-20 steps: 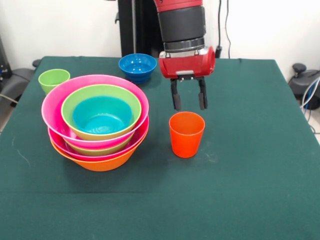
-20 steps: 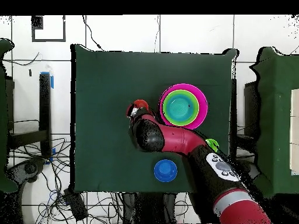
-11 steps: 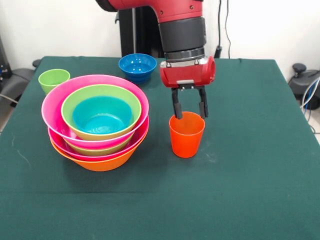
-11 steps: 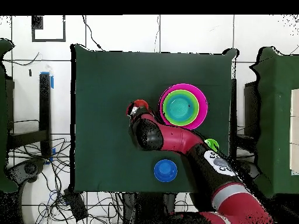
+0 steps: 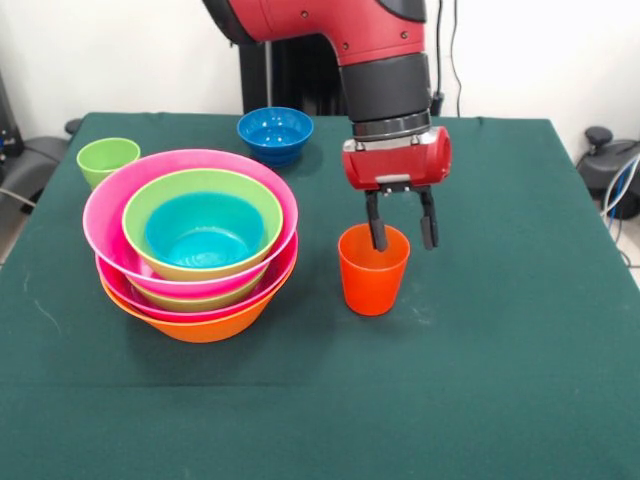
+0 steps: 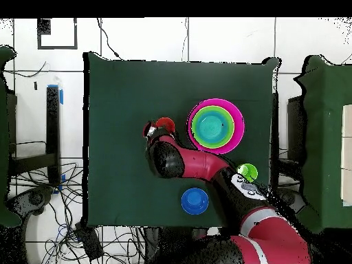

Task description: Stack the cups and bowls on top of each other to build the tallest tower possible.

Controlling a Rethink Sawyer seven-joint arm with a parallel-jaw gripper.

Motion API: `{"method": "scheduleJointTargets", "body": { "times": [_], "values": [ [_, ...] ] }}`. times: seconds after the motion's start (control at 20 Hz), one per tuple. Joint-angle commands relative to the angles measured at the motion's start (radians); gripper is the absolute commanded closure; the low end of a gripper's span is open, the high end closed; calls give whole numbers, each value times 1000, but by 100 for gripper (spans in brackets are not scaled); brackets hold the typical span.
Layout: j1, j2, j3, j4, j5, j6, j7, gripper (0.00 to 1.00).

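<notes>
Front view: gripper [image 5: 401,231] at centre frame, fingers spread across orange-red cup [image 5: 373,270] rim, one inside, one outside. Overhead: arm hid that straddle.

A table [image 5: 520,330] under a dark green cloth carries everything; on it, toward the front view's left, stands the tower [image 5: 195,245], its orange bowl [image 5: 200,327] lowest on the cloth; just right of it stands the orange-red cup [image 5: 372,275], upright; far back sits the small blue bowl [image 5: 275,134]; at the far left corner stands the green cup [image 5: 106,160], apart from the tower.
</notes>
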Motion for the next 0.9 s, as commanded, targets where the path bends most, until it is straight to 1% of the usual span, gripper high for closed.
{"method": "scheduleJointTargets", "body": {
  "times": [0.05,0.25,0.5,0.7,0.9],
  "values": [
    [23,64,23,-45,44,-55,191,0],
    [22,83,25,-50,42,-73,191,0],
    [26,95,5,-60,41,-80,182,0],
    [-1,117,4,-82,13,-59,148,0],
    [-16,120,-9,-83,-10,-53,127,0]
  ]
}}
